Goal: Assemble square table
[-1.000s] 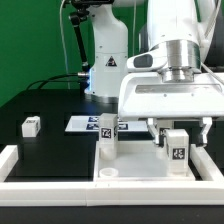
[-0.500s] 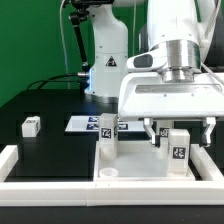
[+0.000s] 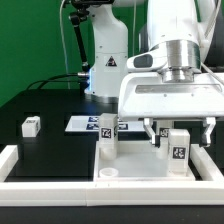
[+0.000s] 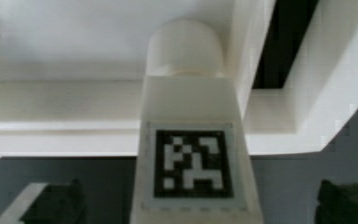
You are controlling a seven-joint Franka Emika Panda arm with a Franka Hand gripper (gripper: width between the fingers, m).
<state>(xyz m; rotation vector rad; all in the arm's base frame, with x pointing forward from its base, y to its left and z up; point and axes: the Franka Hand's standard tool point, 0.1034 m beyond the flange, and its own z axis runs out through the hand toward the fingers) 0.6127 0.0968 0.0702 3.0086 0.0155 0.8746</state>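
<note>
The white square tabletop point(image 3: 140, 160) lies flat at the front. A tagged white leg point(image 3: 178, 146) stands upright on it towards the exterior view's right. My gripper point(image 3: 178, 130) hangs over this leg, open, one finger on each side and a gap on both. In the wrist view the same leg point(image 4: 194, 150) rises between the dark fingertips point(image 4: 51, 200) of the gripper point(image 4: 197, 205), its rounded end meeting the tabletop point(image 4: 69, 110). A second tagged leg point(image 3: 107, 135) stands upright on the tabletop towards the exterior view's left. A third leg point(image 3: 31, 125) lies loose on the black table.
The marker board point(image 3: 82, 124) lies flat behind the tabletop. A long white border rail point(image 3: 40, 188) runs along the front and the exterior view's left. The arm's white base point(image 3: 105, 60) with cables stands at the back.
The fingers have spread a little wider off the right-hand leg, which stays upright on the tabletop. That leg has turned a little and shifted slightly to the exterior view's right. Nothing else has moved.
</note>
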